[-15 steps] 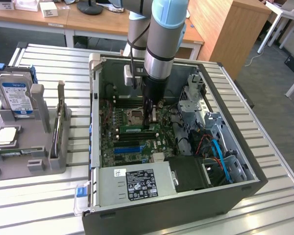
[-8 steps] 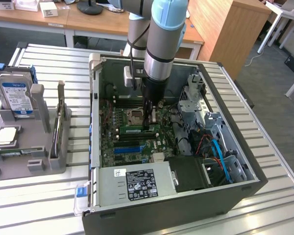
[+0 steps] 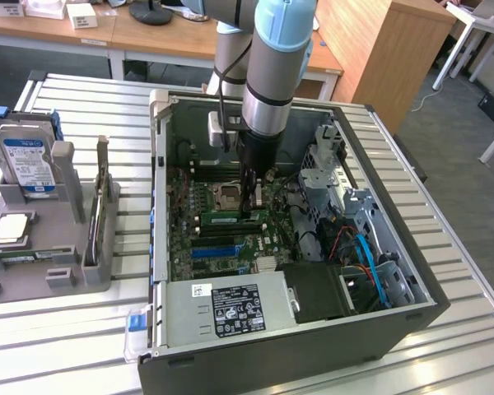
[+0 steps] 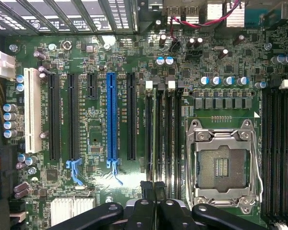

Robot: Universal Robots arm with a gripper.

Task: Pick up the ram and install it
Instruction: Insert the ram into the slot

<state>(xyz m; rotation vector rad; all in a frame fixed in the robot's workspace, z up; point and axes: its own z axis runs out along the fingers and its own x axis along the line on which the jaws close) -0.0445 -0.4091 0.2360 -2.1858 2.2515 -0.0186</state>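
The ram, a long green stick with a white label, stands on edge in a memory slot of the motherboard inside the open computer case. My gripper reaches straight down into the case, with its dark fingers closed on the stick's end toward the exterior view's right. In the wrist view the ram shows edge-on as a thin strip between the black slots. It runs out from the seam of my shut gripper, whose body hides the rest of the stick.
The open CPU socket lies right beside the memory slots, and a blue expansion slot lies on the other side. The power supply and drive cage crowd the case. A grey fixture holds a hard drive and a CPU chip.
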